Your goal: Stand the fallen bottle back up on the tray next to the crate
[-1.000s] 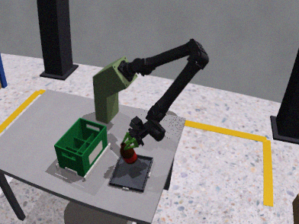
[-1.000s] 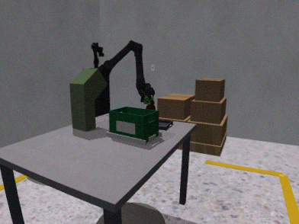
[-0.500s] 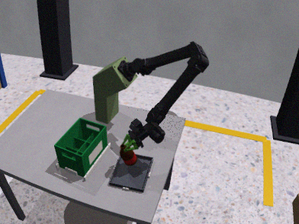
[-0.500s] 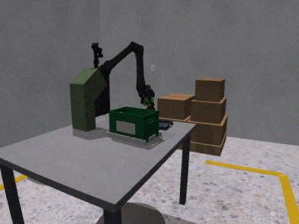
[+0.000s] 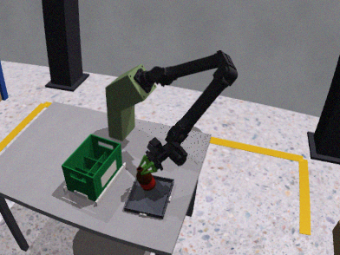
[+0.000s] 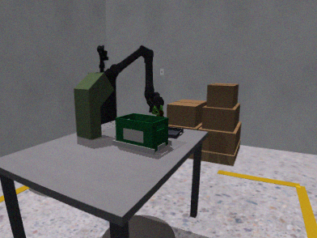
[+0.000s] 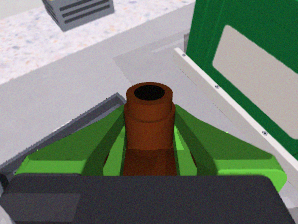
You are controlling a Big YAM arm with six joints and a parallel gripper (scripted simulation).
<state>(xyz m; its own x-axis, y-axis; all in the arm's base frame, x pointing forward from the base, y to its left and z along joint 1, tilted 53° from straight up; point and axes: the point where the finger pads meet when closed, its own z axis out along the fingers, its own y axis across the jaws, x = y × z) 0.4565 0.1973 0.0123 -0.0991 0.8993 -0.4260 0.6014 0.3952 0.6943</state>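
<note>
Wrist view shows you the green-fingered claw (image 5: 147, 165) (image 6: 158, 110) (image 7: 149, 112) clenched around the brown bottle with a red lower part (image 5: 147, 179) (image 7: 150, 120). From the top, you have it tilted over the black rectangular tray (image 5: 150, 207) (image 6: 175, 132), beside the green plastic crate (image 5: 92, 166) (image 6: 141, 131) (image 7: 250, 50) on the grey desk (image 5: 39, 152) (image 6: 81, 170).

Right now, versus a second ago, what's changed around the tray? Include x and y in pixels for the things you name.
The gripper (image 5: 147, 166) (image 6: 158, 110) (image 7: 149, 112) has come down slightly, bringing the brown bottle (image 5: 148, 184) (image 6: 161, 114) (image 7: 150, 130) lower towards the tray (image 5: 149, 205) (image 6: 175, 132) (image 7: 95, 109). No new grasp or release shows. Green crate (image 5: 83, 184) (image 6: 155, 135) (image 7: 210, 20) and tray look unmoved.
</note>
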